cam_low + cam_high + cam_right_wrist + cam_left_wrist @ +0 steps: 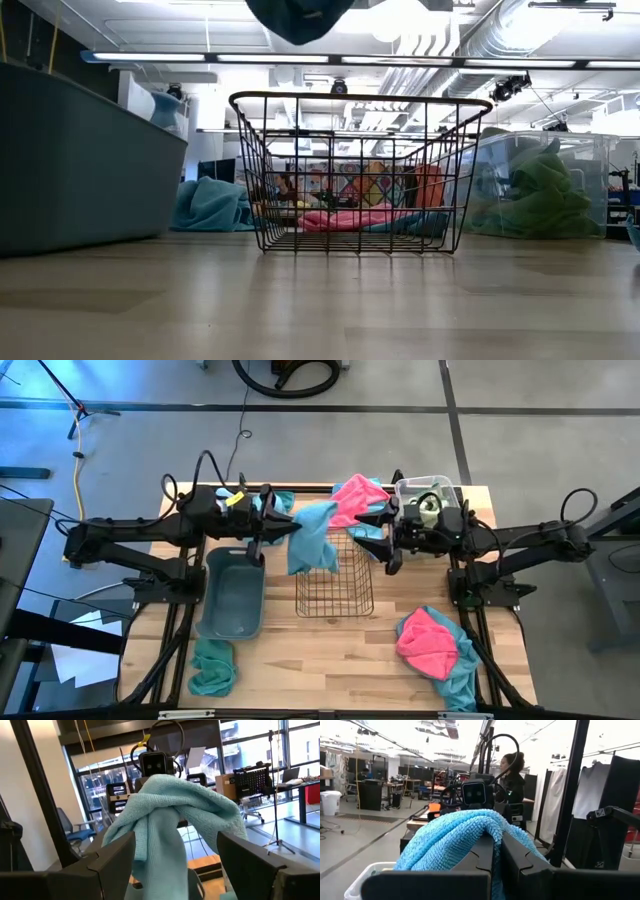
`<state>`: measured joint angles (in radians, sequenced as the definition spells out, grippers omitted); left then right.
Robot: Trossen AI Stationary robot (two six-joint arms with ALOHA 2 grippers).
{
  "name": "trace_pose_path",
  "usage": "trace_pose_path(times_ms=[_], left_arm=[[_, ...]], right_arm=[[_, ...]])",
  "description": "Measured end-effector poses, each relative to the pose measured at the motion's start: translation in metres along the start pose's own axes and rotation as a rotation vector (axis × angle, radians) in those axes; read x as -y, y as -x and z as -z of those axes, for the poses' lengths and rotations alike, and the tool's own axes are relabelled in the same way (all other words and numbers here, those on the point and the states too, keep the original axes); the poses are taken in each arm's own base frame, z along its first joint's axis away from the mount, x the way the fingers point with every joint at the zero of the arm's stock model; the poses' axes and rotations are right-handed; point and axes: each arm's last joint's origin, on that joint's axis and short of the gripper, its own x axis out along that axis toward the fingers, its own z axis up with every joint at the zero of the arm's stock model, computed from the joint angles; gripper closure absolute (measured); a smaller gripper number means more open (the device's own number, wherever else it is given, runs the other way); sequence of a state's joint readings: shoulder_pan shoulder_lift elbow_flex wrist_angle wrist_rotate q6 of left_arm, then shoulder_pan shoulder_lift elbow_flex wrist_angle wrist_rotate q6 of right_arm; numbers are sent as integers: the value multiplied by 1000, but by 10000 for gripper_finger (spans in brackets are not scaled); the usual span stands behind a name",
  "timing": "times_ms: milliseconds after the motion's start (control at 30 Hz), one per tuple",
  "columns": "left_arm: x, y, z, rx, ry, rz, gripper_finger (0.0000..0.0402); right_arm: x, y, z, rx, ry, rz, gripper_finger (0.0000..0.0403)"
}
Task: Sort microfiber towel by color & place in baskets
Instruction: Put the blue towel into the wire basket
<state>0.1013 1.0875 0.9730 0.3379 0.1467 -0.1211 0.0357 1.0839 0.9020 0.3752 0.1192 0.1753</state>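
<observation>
**Teal towel aloft over wire basket**

Nearest, on the counter (330,660): pink towel (425,640), another teal cloth (213,668). Farther: left gripper (283,530) clamped on hanging teal towel (312,540) (above wire basket (335,588)). Right gripper (372,543) spread wide, empty.

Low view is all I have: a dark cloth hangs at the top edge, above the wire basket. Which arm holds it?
Observer: The left tool, shut on that teal towel.
Operator: Is the right tool gripping it too?
Observer: No. The right tool is open, its fingers stopping short of the towel.
Operator: Is anything inside the grey tub?
Observer: From above, the grey tub looks empty.
</observation>
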Motion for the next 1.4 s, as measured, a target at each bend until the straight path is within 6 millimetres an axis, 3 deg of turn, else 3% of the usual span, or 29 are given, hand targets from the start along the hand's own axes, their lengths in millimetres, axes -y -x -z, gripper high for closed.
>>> trace_pose_path(times_ms=[533,1000,1167,1400], left_arm=[[0,1,-2,13,-23,-13,401],[-12,-44,33,103,-32,-11,401],[-15,-57,48,-44,-9,-79,401],[-22,-81,32,-311,-45,-145,401]], right_arm=[[0,0,-5,54,-5,4,126],[-2,23,-35,202,21,-18,126],[-2,37,-48,264,43,11,126],[-2,42,-53,284,55,36,126]])
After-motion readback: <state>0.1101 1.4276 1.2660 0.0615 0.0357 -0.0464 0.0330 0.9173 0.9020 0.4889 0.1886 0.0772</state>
